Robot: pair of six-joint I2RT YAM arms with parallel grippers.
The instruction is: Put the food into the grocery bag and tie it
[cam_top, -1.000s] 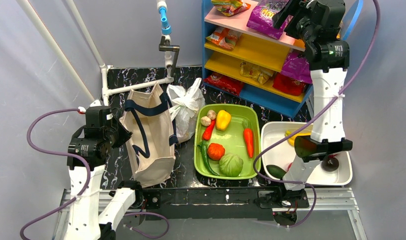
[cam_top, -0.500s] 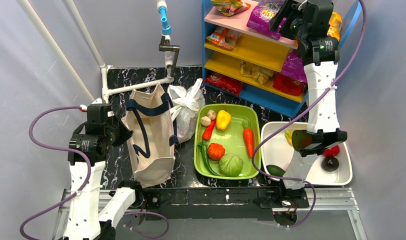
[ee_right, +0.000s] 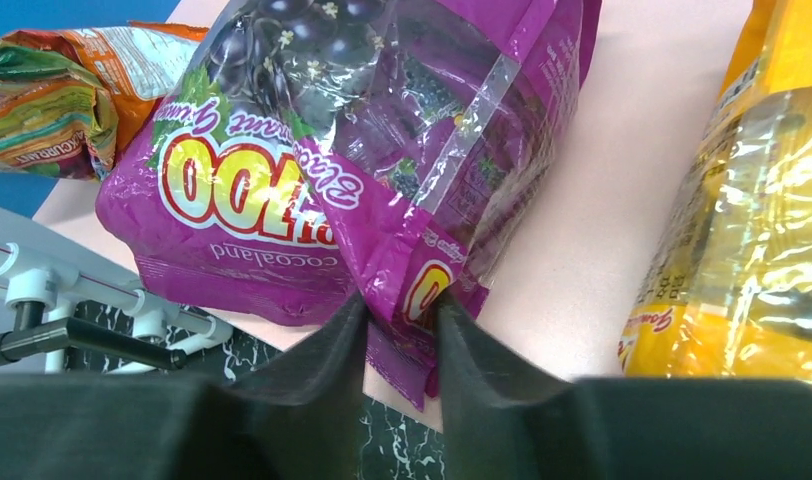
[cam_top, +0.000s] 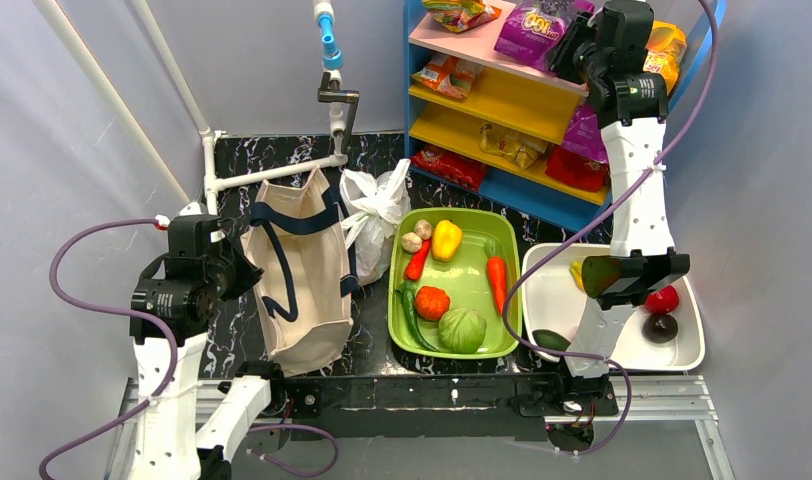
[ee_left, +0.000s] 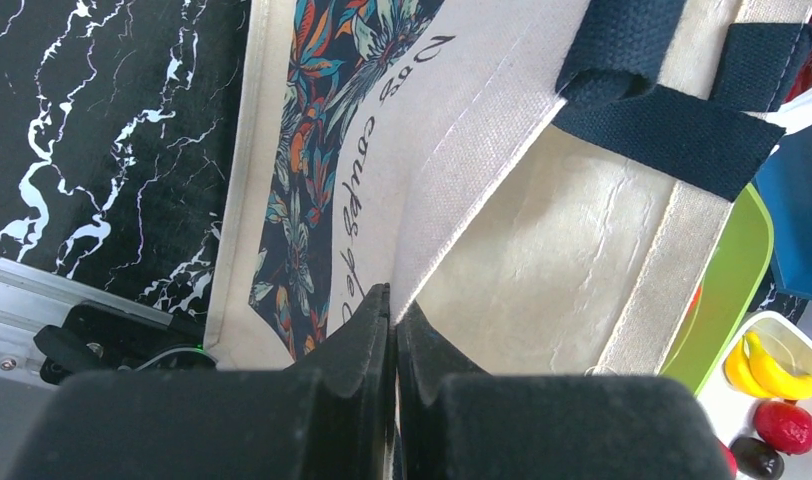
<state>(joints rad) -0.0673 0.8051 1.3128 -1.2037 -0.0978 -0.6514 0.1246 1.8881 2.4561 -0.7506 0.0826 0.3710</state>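
On the pink shelf (ee_right: 602, 200), upper right in the top view, my right tool (ee_right: 402, 305) clamps the purple packet (ee_right: 312, 150); my left tool (ee_left: 392, 300) pinches the canvas bag (ee_left: 522, 260).

Your right gripper (ee_right: 402, 330) is holding a snack packet (ee_right: 312, 170) by its near corner between the jaws. The packet is lying on the shelf board (ee_right: 602, 250) ahead, with a second packet (ee_right: 752, 230) lying right of the jaws and a third packet (ee_right: 52, 100) left. Your left gripper (ee_left: 392, 330) is pinching the tote (ee_left: 462, 170) wall.
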